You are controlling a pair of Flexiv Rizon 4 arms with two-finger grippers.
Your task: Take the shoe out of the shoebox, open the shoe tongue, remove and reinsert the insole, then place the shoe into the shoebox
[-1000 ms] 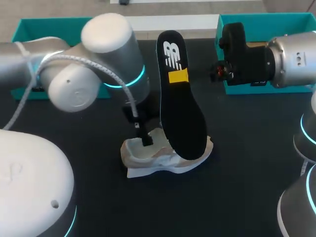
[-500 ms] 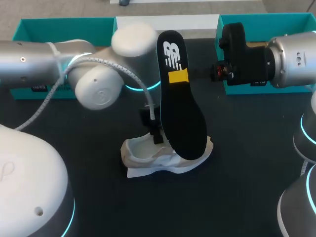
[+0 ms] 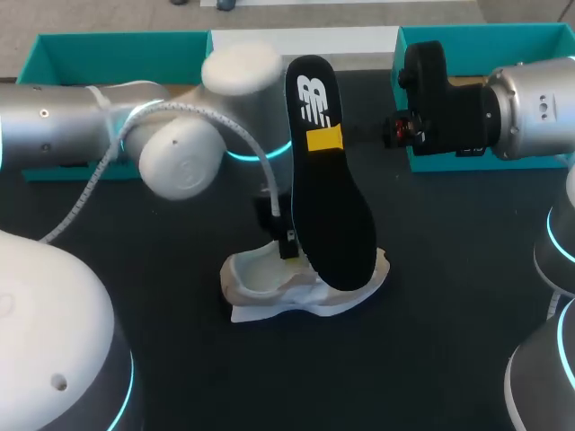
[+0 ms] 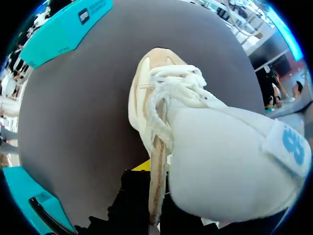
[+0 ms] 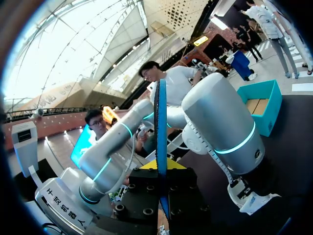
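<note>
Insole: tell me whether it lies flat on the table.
No, the insole stands upright, gripped by the right claw above the shoe.

The head camera looks down from above and behind, taking in the whole table. The left wrist camera sits close above the shoe. The right wrist camera looks along the edge-on insole toward the left arm. All three views show the shoe.
</note>
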